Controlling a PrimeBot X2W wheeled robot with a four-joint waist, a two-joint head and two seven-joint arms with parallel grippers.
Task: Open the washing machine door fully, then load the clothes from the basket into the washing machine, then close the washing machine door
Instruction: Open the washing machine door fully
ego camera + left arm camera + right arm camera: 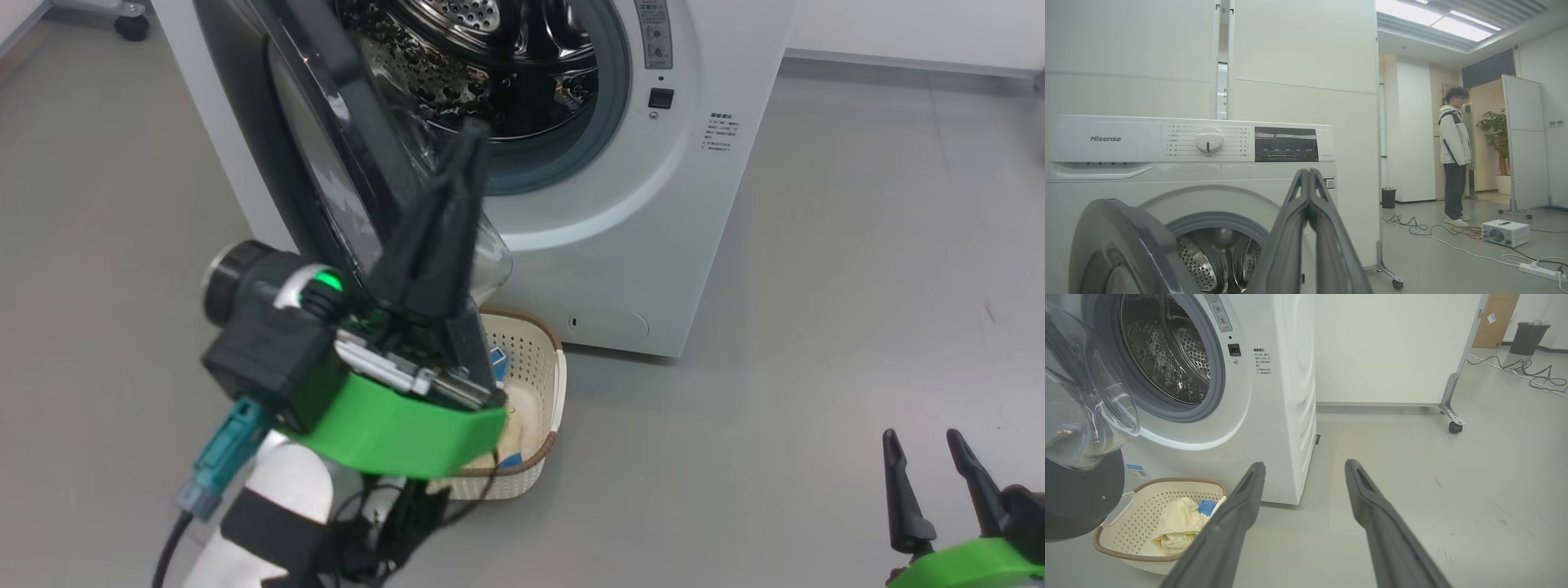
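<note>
My left pincer (470, 135) is pressed shut, the two long dark fingers flat against each other with nothing between them. In the left wrist view this pincer (1307, 174) points at the front of the big white front-loading washing machine (1147, 171), just to the right of its drum opening.

The large round door with the glossy black rim and bulging clear glass bowl (326, 163) stands swung out from the machine, hinged on my left. From the head view my left fingers rise in front of the door's glass bowl. I cannot tell whether they touch it. The perforated steel drum (490, 49) lies open behind the door, ringed by the grey rubber gasket (1218, 375).

The small cream perforated plastic basket with the brown woven-look rim (1167, 482) sits on the grey floor (816, 327) close against the machine's lower front, beneath the open door. Soft pale yellow clothes (1175, 526) lie bunched inside it, with a bright blue fabric piece (1207, 506) beside them.

My right pincer (922, 441) hangs low at my right with its fingers spread wide, holding nothing, well apart from the basket. Its wrist view shows the same wide gap (1304, 465) over bare floor.

A person in a pale jacket (1453, 155) stands far off across the room, near a white box (1506, 232) and loose cables on the floor.
</note>
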